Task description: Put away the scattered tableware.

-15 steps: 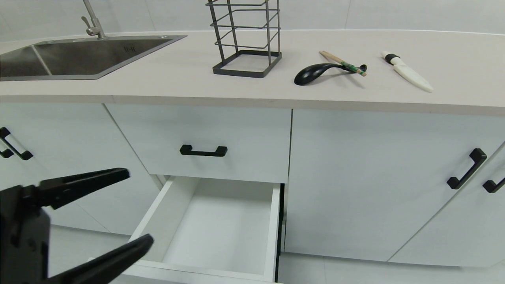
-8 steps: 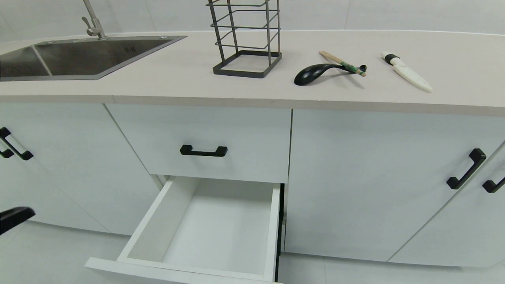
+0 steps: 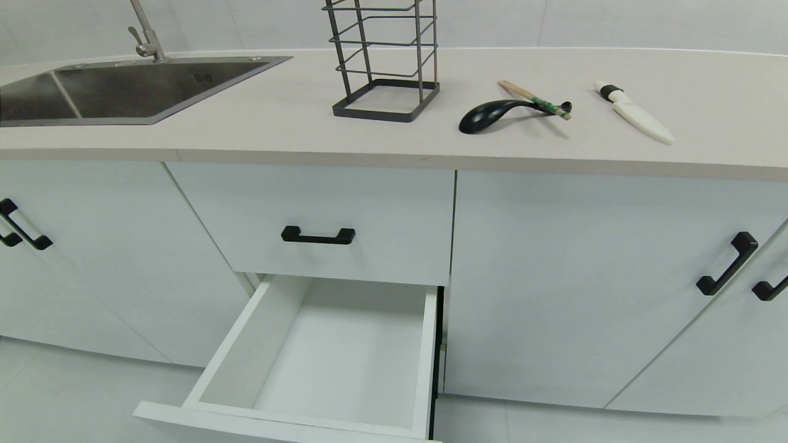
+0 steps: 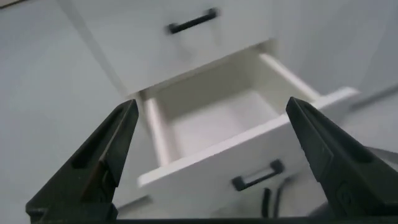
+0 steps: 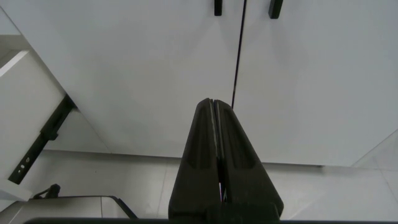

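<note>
- Black spoon [image 3: 485, 115], chopsticks [image 3: 533, 98], white knife [image 3: 635, 114] lie on bench [image 3: 246, 132], right of wire rack [image 3: 369, 114].
- L claw [image 4: 211, 107] spread wide, empty, facing pulled-out drawer [image 3: 423, 351], well below tableware.
- R claw [image 5: 213, 106] pressed closed, empty, near cabinet doors [image 5: 124, 62].

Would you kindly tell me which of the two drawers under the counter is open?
The lower drawer is open: it is pulled out, with its bare white inside showing. The upper drawer directly above it sits shut.
</note>
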Available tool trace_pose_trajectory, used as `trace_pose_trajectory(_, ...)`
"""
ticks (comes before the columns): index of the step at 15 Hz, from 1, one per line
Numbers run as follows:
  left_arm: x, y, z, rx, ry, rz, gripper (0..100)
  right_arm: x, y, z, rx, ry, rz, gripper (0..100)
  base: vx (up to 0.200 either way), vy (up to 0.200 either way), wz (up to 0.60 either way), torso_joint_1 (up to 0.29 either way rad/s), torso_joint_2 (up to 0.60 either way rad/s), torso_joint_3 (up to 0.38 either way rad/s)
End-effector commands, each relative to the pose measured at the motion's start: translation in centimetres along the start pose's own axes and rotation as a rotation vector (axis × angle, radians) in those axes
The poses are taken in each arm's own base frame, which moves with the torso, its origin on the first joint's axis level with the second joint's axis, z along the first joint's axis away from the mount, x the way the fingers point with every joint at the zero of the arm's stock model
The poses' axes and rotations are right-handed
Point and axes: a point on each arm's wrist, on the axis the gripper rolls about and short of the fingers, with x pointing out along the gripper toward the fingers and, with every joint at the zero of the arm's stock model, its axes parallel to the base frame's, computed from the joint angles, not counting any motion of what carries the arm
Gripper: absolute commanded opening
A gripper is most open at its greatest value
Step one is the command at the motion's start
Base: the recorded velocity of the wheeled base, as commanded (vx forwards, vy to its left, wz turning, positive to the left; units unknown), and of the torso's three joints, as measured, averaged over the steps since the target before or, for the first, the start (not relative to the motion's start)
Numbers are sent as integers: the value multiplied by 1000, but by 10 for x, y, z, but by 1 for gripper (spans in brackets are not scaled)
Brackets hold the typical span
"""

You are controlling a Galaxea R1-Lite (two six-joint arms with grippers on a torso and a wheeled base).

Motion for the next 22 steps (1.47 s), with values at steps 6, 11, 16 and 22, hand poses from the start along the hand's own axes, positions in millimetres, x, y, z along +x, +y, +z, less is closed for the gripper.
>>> trace_pose_trajectory(6, -16, -9, -9, 2, -20, 288, 100, 0, 0, 0, 0, 0, 1, 0, 0, 0, 0, 0, 0, 0)
trace_pose_trajectory(11, -6, -20, -66, -85, 78, 226, 100, 0, 0, 0, 0, 0, 0, 0, 0, 0, 0, 0, 0, 0)
trace_pose_trajectory(16, -5, -22, -66, -82, 53, 151, 100, 0, 2, 0, -63, 2, 71, 0, 0, 0, 0, 0, 0, 0)
trace_pose_trajectory(22, -5, -21, -70, -165, 93, 199, 100, 0, 1, 0, -59, 4, 67, 0, 0, 0, 0, 0, 0, 0)
